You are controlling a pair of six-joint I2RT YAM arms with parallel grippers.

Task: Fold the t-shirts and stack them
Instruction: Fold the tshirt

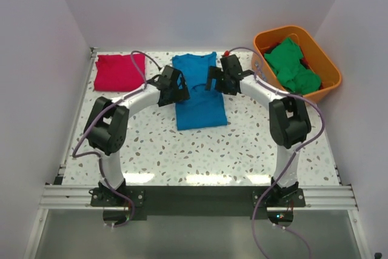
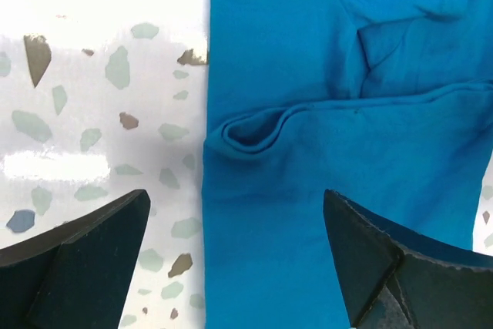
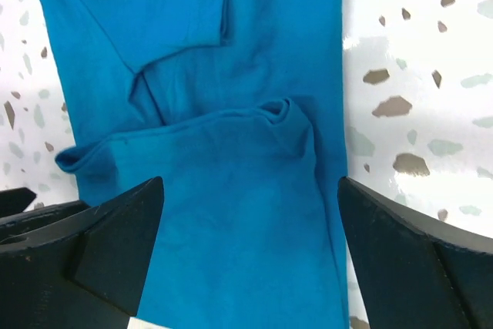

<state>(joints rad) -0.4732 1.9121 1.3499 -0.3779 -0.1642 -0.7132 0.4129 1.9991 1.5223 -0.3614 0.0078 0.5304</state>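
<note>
Top view: the blue tee point(image 1: 201, 104) lies flat in the middle of the table point(image 1: 254, 144), sleeves folded in. The red tee point(image 1: 119, 72) is folded at far left, and green tees point(image 1: 294, 65) lie in the bin point(image 1: 332, 74).

Left wrist: the left gripper point(image 2: 237, 213) has its 2 fingers spread across the blue tee's left edge.

Right wrist: the right gripper point(image 3: 250, 198) is spread too, holding nothing, near the right edge.

I judge both have just let go of the tee and are moving on for the next fold.
</note>
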